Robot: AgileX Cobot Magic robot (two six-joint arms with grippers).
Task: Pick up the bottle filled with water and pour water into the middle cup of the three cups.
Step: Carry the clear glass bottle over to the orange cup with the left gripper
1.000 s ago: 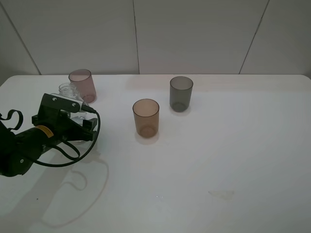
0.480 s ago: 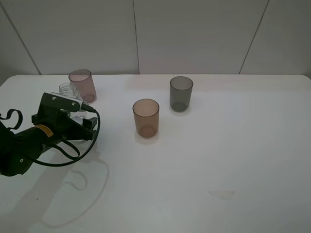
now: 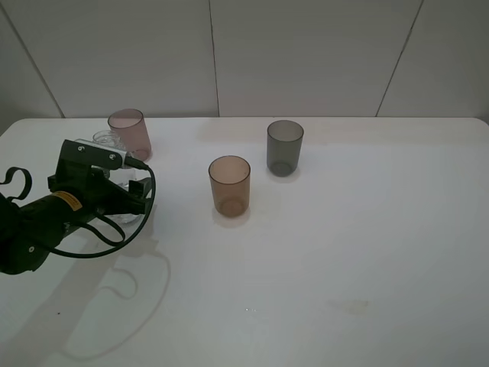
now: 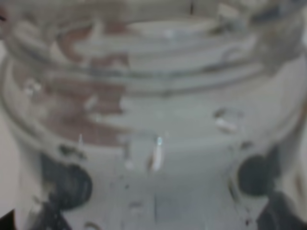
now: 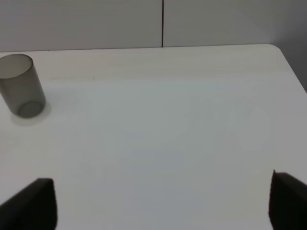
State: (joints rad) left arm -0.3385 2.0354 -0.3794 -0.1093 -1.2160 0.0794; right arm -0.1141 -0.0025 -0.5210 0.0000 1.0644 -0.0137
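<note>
Standing upright: bottle point(image 3: 107, 140), pink cup point(image 3: 128, 131), middle cup point(image 3: 229, 185), grey cup point(image 3: 284, 147).

The bottle point(image 3: 108, 141) is seen upright just beside the pinkish-mauve cup point(image 3: 128, 131), partly hidden by the left gripper point(image 3: 130, 191), the middle cup point(image 3: 229, 185) stood apart on the tabletop point(image 3: 344, 229).

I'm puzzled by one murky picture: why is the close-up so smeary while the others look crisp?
Left wrist view: the bottle fills the frame, seemingly too near to focus, so it blurs. Exterior high view: sharp, evenly lit, the left arm casting a soft shadow on the table at lower left. Right wrist view: crisp, the grey cup clear.
</note>
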